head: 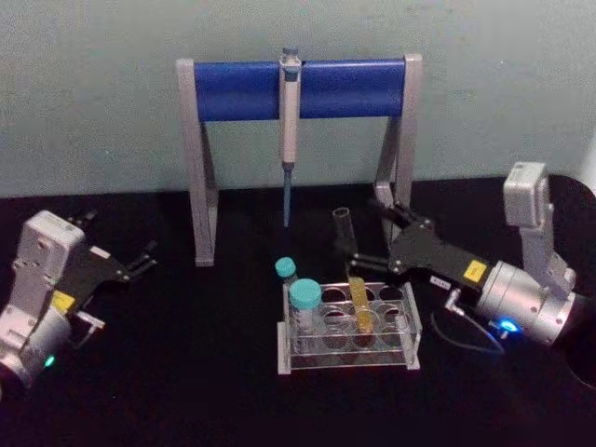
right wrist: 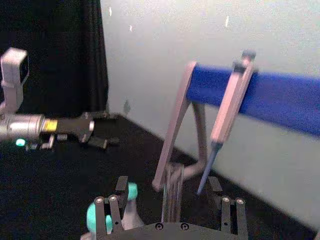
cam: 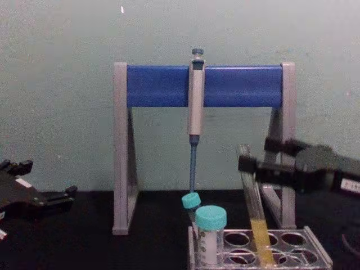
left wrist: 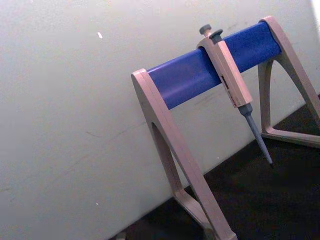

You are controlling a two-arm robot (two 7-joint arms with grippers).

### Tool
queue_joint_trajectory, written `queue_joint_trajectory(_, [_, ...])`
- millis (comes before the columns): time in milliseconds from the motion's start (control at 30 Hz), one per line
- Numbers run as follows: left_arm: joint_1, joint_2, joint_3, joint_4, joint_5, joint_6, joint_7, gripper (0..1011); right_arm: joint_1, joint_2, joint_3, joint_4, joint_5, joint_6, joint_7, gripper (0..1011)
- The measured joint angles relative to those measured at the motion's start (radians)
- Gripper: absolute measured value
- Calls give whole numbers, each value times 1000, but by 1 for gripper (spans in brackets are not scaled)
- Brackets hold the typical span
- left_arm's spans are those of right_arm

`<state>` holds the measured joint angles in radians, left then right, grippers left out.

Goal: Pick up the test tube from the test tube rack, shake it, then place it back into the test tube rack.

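The test tube rack point(head: 349, 326) sits nearest, its front edge cut off in the chest view. Two teal-capped tubes point(head: 304, 296) stand at its left end. The test tube point(cam: 254, 211) leans in a rack hole, yellow liquid low inside. The right gripper point(cam: 251, 165) is open around its upper part, one finger hidden behind the glass. The left gripper point(head: 140, 258) rests apart, fingers spread. Behind stands the pipette stand point(head: 300, 88).

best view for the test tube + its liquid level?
Chest view: the test tube shows side-on, leaning in the test tube rack, yellow liquid clear, right gripper at its upper part. Head view shows it from above, foreshortened. Right wrist view shows a blurred glass stretch between the fingers.
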<state>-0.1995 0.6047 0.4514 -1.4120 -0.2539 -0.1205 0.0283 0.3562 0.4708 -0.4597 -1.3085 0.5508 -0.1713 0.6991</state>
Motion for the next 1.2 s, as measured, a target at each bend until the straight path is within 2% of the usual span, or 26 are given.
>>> queue_joint_trajectory(100, [0, 0, 0, 0, 0, 0, 0, 1001, -19, 1, 20, -39, -1, -22, -25, 1000])
queue_joint_trajectory(167, [0, 0, 0, 0, 0, 0, 0, 1001, -50, 1, 53, -92, -7, -55, -72, 1000])
queue_joint_trajectory(200, [0, 0, 0, 0, 0, 0, 0, 1001, -50, 1, 53, -92, -7, -55, -72, 1000])
queue_joint_trajectory(300, [0, 0, 0, 0, 0, 0, 0, 1001, -82, -2, 87, -143, -41, -74, -150, 1000])
queue_joint_trajectory(333, [0, 0, 0, 0, 0, 0, 0, 1001, -99, -4, 103, -168, -68, -75, -201, 1000])
queue_joint_trajectory(367, [0, 0, 0, 0, 0, 0, 0, 1001, -106, -5, 110, -178, -78, -74, -222, 1000])
queue_joint_trajectory(400, [0, 0, 0, 0, 0, 0, 0, 1001, -121, -9, 123, -198, -109, -66, -277, 1000])
queue_joint_trajectory(433, [0, 0, 0, 0, 0, 0, 0, 1001, -128, -11, 129, -207, -123, -58, -303, 1000])
queue_joint_trajectory(467, [0, 0, 0, 0, 0, 0, 0, 1001, -140, -17, 140, -220, -152, -33, -358, 1000])
queue_joint_trajectory(600, [0, 0, 0, 0, 0, 0, 0, 1001, -160, -33, 159, -233, -195, 26, -451, 1000])
queue_joint_trajectory(633, [0, 0, 0, 0, 0, 0, 0, 1001, -167, -42, 167, -233, -212, 58, -490, 1000])
queue_joint_trajectory(733, [0, 0, 0, 0, 0, 0, 0, 1001, -179, -60, 179, -230, -236, 118, -552, 1000])
queue_joint_trajectory(967, [0, 0, 0, 0, 0, 0, 0, 1001, -193, -88, 187, -206, -272, 241, -622, 1000])
queue_joint_trajectory(1033, [0, 0, 0, 0, 0, 0, 0, 1001, -195, -94, 187, -197, -278, 276, -628, 1000])
queue_joint_trajectory(1200, [0, 0, 0, 0, 0, 0, 0, 1001, -197, -103, 186, -179, -285, 315, -622, 1000])
